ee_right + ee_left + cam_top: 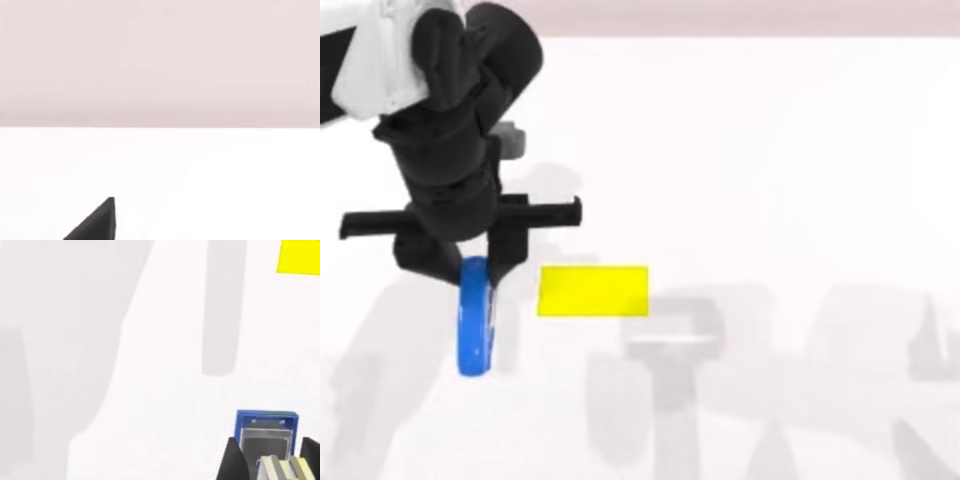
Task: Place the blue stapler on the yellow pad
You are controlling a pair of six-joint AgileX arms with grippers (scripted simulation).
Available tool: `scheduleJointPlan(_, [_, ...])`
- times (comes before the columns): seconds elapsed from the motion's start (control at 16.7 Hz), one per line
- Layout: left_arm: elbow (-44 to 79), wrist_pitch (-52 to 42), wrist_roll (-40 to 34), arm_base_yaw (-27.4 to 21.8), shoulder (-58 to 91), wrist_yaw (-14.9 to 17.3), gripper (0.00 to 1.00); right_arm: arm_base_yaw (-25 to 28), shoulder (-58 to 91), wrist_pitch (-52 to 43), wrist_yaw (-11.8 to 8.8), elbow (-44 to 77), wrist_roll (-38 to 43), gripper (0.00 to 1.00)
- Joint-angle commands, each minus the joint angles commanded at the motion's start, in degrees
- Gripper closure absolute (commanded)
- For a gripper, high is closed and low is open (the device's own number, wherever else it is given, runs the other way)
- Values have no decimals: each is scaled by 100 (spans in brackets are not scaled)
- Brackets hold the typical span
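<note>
We see the white table (pixel 770 180) filling the top view. Our left arm (pixel 440 110) reaches in over the table's left side, and its left gripper (pixel 475 268) has its two dark fingers clamped on the upper end of the blue stapler (pixel 476 325). The yellow pad (pixel 593 291) lies flat just to the right of the stapler, apart from it. The stapler runs lengthwise away from the gripper, its blue end (pixel 266 418) showing in the left wrist view between the fingers. For our right gripper (pixel 97 225), we cannot tell whether it is apart or together.
</note>
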Motion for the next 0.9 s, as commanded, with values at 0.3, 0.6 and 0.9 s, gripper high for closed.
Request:
scheduleJointPlan(0.3, [899, -261, 1468, -283, 673, -14, 100, 0, 0, 0, 0, 0, 0, 0])
scheduleJointPlan(0.6, [2087, -611, 3969, -669, 1602, -29, 100, 0, 0, 0, 0, 0, 0, 0])
scheduleJointPlan(0.9, [3227, -881, 6552, -1040, 2423, -40, 100, 0, 0, 0, 0, 0, 0, 0])
